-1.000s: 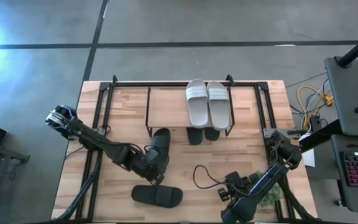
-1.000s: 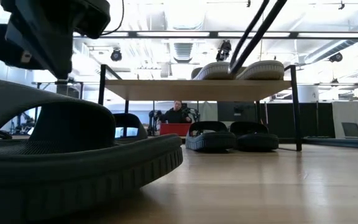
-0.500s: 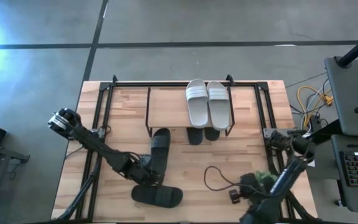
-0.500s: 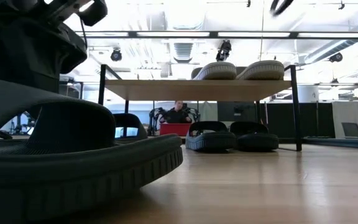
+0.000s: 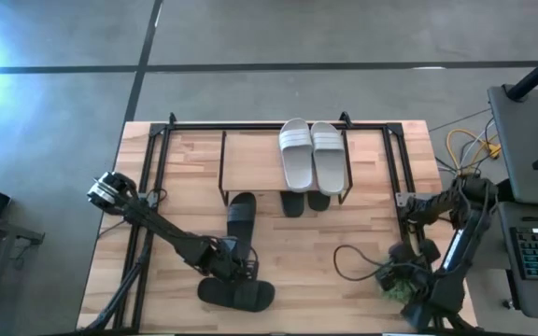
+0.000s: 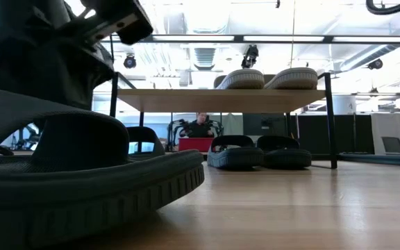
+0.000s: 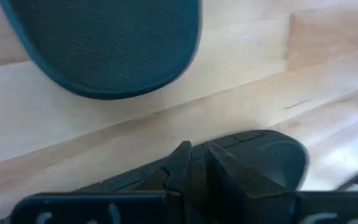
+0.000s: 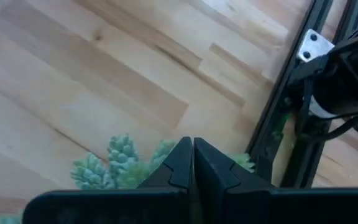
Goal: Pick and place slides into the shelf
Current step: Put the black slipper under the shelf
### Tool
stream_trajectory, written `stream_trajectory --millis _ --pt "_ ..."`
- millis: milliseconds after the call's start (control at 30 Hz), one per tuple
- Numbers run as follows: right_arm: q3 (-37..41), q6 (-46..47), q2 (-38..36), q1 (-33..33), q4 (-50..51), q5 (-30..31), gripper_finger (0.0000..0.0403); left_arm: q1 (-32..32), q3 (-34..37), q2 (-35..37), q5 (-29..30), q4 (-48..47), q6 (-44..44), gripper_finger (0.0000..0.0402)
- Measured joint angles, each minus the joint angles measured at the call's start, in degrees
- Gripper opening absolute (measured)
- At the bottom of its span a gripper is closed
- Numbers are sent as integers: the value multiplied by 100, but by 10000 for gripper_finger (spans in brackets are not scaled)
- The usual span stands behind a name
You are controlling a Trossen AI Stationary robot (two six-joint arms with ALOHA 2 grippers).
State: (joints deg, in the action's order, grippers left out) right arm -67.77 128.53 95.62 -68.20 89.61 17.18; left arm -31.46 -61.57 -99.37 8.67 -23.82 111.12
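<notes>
Near the table's front edge, my left gripper (image 5: 234, 271) reaches low, jaws shut and empty over a dark slide (image 5: 238, 231); another (image 5: 237, 294) lies just nearer. My right gripper (image 8: 191, 163) is folded back, fingers pressed together, over the green plant (image 8: 114, 163).

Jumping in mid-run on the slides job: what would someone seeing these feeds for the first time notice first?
First, the pair of white slides side by side on the shelf's wood top, with two dark slides beneath. Next, the left gripper, shut and empty over a dark slide at the table's front left, right by another dark slide lying flat. At the front right corner, the shut right gripper sits over a small green plant.
</notes>
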Motion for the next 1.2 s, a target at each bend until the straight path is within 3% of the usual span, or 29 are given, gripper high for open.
stream_trajectory --millis 367,900,1200 --pt "74 146 -826 -2 -52 1335 8 2 -260 88 39 -1305 21 30" --pt "432 155 -897 69 41 1288 8 483 -51 -341 44 -1251 -52 30" --pt "498 155 -897 90 36 1251 9 1235 -27 -362 753 -1329 -949 30"
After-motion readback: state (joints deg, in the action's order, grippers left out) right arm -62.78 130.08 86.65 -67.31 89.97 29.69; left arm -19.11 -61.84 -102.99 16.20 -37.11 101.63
